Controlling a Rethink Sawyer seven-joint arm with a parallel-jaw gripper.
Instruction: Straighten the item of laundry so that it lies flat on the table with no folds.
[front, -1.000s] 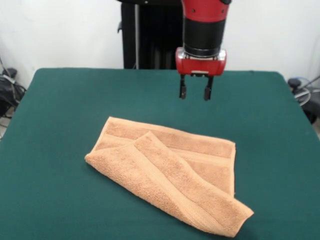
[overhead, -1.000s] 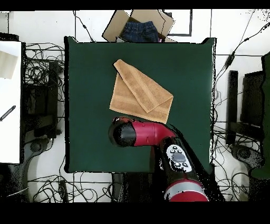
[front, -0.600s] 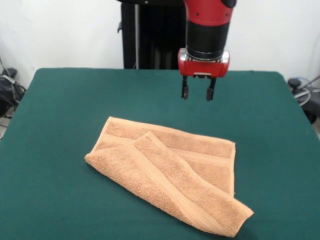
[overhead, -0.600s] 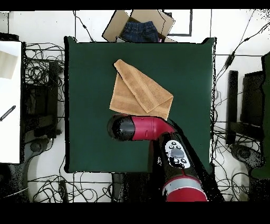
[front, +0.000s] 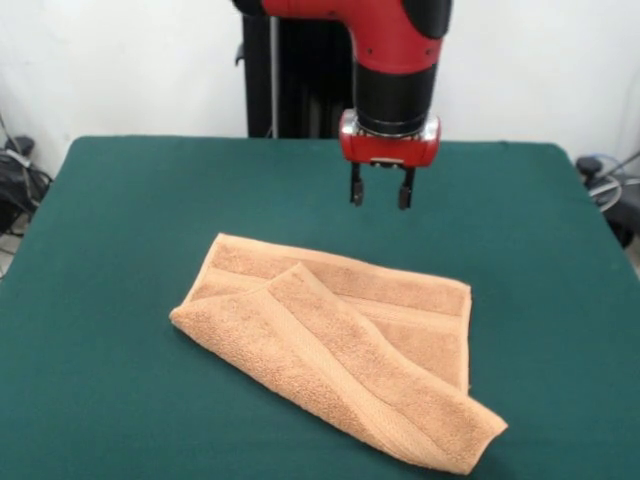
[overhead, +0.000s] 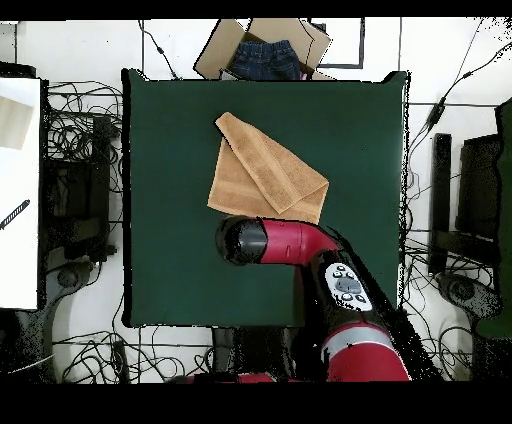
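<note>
The item of laundry (front: 340, 360) (overhead: 265, 180) is a tan towel lying on the green table (front: 120, 220) (overhead: 170, 270), with one corner folded diagonally over the rest. My gripper (front: 377, 190) hangs open above the table behind the towel's far edge, touching nothing and holding nothing. In the overhead view the arm's red and black wrist (overhead: 245, 241) hides the gripper and sits just below the towel's lower edge.
A cardboard box with dark blue clothing (overhead: 262, 52) sits beyond the table's top edge in the overhead view. Cables cover the floor around the table. A white surface (overhead: 18, 190) stands at the left.
The gripper has shifted slightly left in the front view and stays open. The towel has not moved.
</note>
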